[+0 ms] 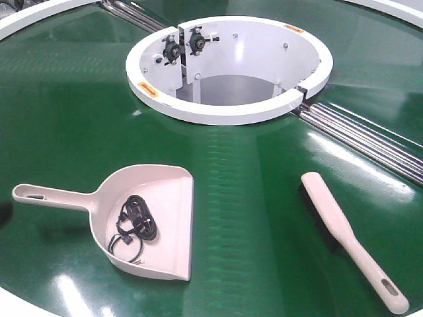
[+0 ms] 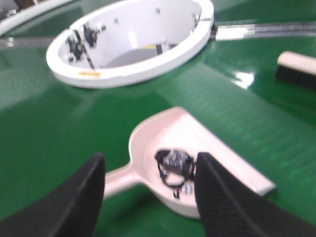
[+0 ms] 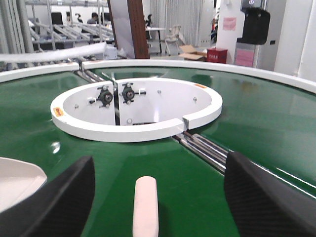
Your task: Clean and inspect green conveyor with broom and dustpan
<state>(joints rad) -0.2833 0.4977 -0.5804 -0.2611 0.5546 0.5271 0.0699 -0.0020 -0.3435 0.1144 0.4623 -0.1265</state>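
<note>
The green conveyor [image 1: 251, 198] spreads beneath both hands, its white ring-shaped hub [image 1: 228, 66] ahead of them. The dustpan [image 2: 197, 148] lies flat just ahead of the left hand [image 2: 148, 197], whose fingers stand spread and empty; black scraps [image 2: 173, 165] sit in its scoop. The broom [image 3: 145, 205] lies below and ahead of the right hand's [image 3: 153, 202] released fingers.
</note>
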